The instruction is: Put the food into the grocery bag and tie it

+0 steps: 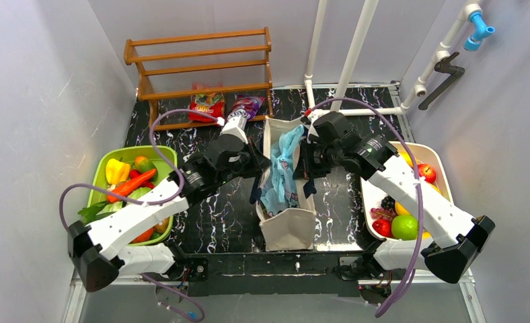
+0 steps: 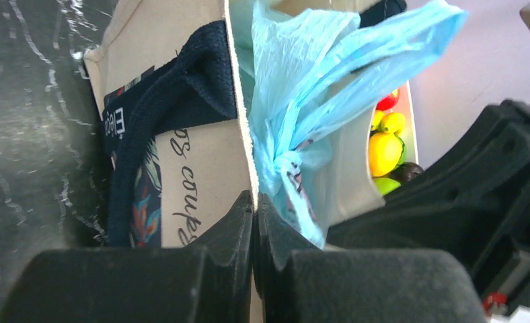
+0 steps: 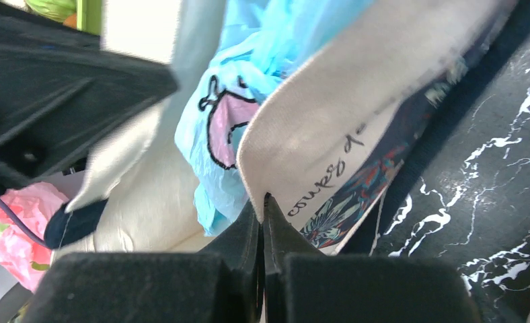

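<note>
The light-blue grocery bag point(image 1: 282, 168) point(image 2: 303, 87) point(image 3: 229, 114) sits crumpled inside an upright beige canvas tote point(image 1: 289, 229) point(image 2: 195, 161) point(image 3: 316, 134), its handles knotted together. My left gripper point(image 1: 261, 161) point(image 2: 255, 198) is shut on the tote's left rim. On the opposite rim my right gripper point(image 1: 305, 161) point(image 3: 263, 200) is shut too. Food lies to both sides: peppers and a carrot point(image 1: 131, 185) in a green bin point(image 1: 134, 151), a red apple point(image 1: 426, 173) and a green round fruit point(image 1: 404, 227) in a white tray point(image 1: 420, 145). Whether food is inside the bag is hidden.
A wooden rack point(image 1: 202, 60) stands at the back left with two snack packets point(image 1: 207, 102) under it. White pipes point(image 1: 356, 47) rise at the back right. Grey walls close in on both sides of the black marbled table point(image 1: 215, 215).
</note>
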`<state>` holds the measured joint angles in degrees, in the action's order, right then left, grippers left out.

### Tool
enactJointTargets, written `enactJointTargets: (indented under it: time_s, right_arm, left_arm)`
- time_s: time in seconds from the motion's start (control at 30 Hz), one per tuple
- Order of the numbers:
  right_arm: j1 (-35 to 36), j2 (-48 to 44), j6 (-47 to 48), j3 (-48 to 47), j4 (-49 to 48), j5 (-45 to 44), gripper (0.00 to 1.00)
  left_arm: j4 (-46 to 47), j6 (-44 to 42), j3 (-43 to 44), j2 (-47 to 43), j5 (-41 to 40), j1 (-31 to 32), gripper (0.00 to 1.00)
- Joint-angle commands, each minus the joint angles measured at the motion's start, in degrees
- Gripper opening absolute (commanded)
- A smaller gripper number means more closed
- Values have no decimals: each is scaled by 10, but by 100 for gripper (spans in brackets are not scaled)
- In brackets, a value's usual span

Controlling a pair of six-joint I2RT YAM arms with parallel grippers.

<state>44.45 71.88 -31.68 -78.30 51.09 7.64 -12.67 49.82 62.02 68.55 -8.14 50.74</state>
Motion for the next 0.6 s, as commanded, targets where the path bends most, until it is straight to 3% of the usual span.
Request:
enactJointTargets:
  time_s: [0.0, 0.2, 0.4, 0.57]
  right_arm:
    - [5, -8, 33, -62, -22, -18, 1]
    - [4, 43, 47, -143, 2, -56, 1]
    - [3, 94, 44, -213, 16, -73, 1]
    - [0, 118, 26, -187, -1, -101, 1]
  left_arm:
    - [-12, -44, 23, -96, -55, 6, 0]
    - [3, -106, 15, -113, -73, 3, 0]
    - [-59, -126, 79, -79, -41, -57, 0]
    - [-42, -156, 67, -73, -29, -86, 0]
